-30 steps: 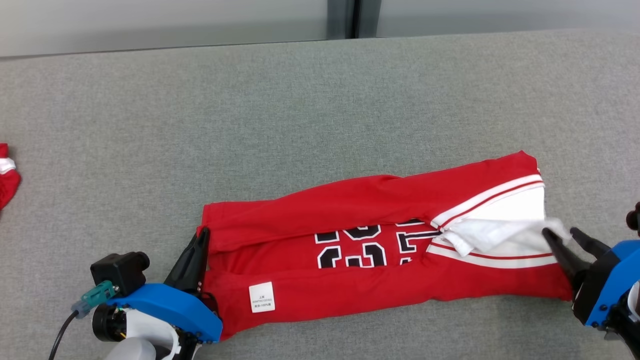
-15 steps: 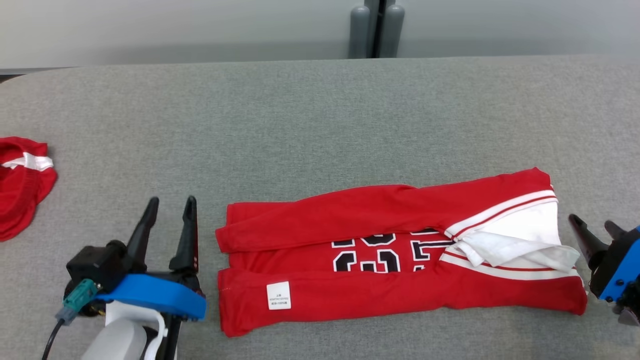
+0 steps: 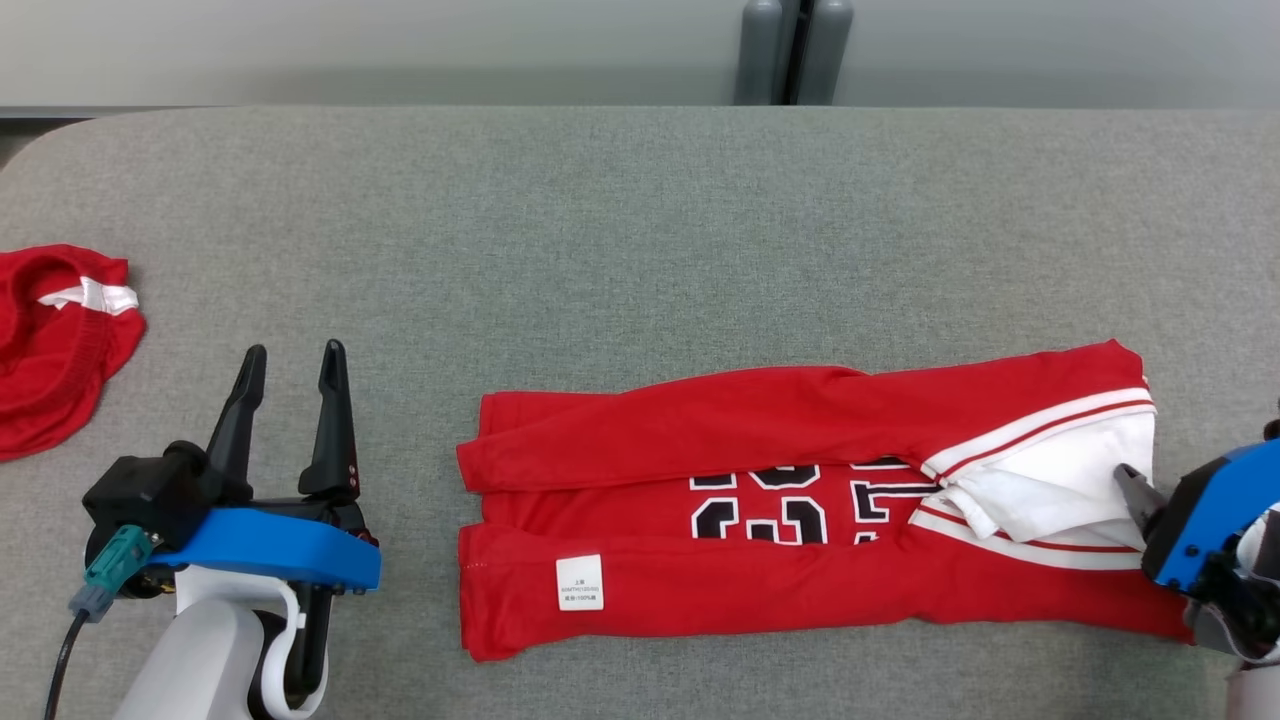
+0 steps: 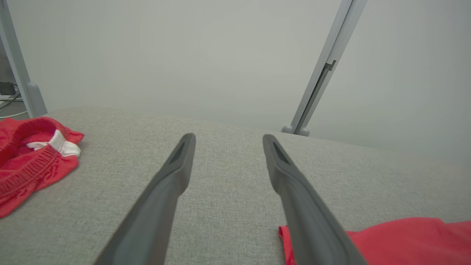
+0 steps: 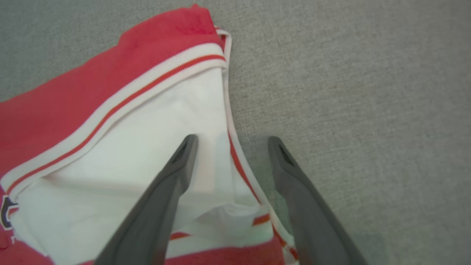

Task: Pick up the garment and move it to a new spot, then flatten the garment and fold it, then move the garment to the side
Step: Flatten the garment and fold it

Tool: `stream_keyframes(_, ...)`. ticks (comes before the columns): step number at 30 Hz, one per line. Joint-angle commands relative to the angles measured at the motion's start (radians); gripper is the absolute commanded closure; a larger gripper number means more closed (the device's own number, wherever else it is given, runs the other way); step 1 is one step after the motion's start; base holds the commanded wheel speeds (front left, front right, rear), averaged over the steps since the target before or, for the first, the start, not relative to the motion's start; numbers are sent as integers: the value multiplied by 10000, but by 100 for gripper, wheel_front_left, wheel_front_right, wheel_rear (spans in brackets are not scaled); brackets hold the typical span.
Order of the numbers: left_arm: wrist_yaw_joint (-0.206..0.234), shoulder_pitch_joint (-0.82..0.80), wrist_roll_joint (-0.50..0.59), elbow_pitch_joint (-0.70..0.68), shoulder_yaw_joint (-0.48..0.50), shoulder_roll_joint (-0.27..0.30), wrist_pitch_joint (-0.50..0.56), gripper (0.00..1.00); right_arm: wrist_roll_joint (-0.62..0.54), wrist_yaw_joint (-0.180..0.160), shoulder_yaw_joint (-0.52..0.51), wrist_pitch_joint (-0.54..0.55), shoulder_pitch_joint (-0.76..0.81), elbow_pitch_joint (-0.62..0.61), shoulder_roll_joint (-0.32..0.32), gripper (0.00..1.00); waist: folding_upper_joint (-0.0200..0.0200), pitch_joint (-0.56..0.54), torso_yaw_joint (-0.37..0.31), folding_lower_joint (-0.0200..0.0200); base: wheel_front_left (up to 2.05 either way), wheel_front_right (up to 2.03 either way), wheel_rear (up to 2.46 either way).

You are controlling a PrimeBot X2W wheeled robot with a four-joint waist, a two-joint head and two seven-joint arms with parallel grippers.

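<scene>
The garment (image 3: 800, 520), a red jersey with black-and-white numbers and white trim, lies folded into a long strip on the grey table, from the middle to the right. My left gripper (image 3: 292, 350) stands open to the left of the garment's left end, apart from it and holding nothing. In the left wrist view this gripper (image 4: 228, 136) points over bare table, with the garment's corner (image 4: 397, 239) at the lower right. My right gripper (image 5: 232, 139) is open at the garment's right end (image 5: 147, 129). One finger is over the white lining and the other over the table.
A second red cloth (image 3: 50, 340) with a white band lies bunched at the table's left edge. The grey padded table (image 3: 640, 220) stretches far behind the garment. A pale wall with a grey post (image 3: 790, 50) stands behind it.
The left gripper let go of the garment's left end, opened and drew back to the left. The right gripper opened wider. The camera has also shifted.
</scene>
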Motion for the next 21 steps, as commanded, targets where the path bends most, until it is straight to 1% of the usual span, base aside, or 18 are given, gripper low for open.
stream_keyframes(1,-53,78,54,36,113,-35,-41,0,-94,6,125,-169,-215,275,11,0,0,42,-11,-1,0,0,0)
stream_keyframes(4,-84,156,65,62,213,-84,-40,0,-203,6,355,-353,-340,497,12,0,0,71,-24,-1,0,0,0)
stream_keyframes(6,-107,208,77,92,281,-188,-40,0,-301,6,714,-372,-285,736,-50,0,0,64,-25,-1,0,0,0)
stream_keyframes(8,-124,272,111,105,316,-283,-42,0,-149,8,937,-291,-235,919,-47,2,0,29,-25,-1,0,0,0)
stream_keyframes(9,-127,323,99,138,332,-332,-41,0,-141,8,1092,-275,-197,950,-132,40,0,10,-24,-1,0,0,0)
stream_keyframes(10,-141,355,112,164,351,-354,-41,0,-132,8,1158,-359,-164,937,-233,74,0,-7,-27,-1,0,0,0)
stream_keyframes(11,-158,367,117,189,385,-366,-41,0,-75,8,1219,-429,-152,939,-319,100,0,-32,-41,-1,0,0,0)
stream_keyframes(16,-198,467,158,268,530,-485,-41,0,55,5,1388,-618,-273,903,-789,100,0,-180,-143,-1,0,0,0)
stream_keyframes(21,-215,577,257,201,593,-581,-42,0,-49,5,906,-701,-218,459,-1360,100,0,-360,-223,-1,0,0,0)
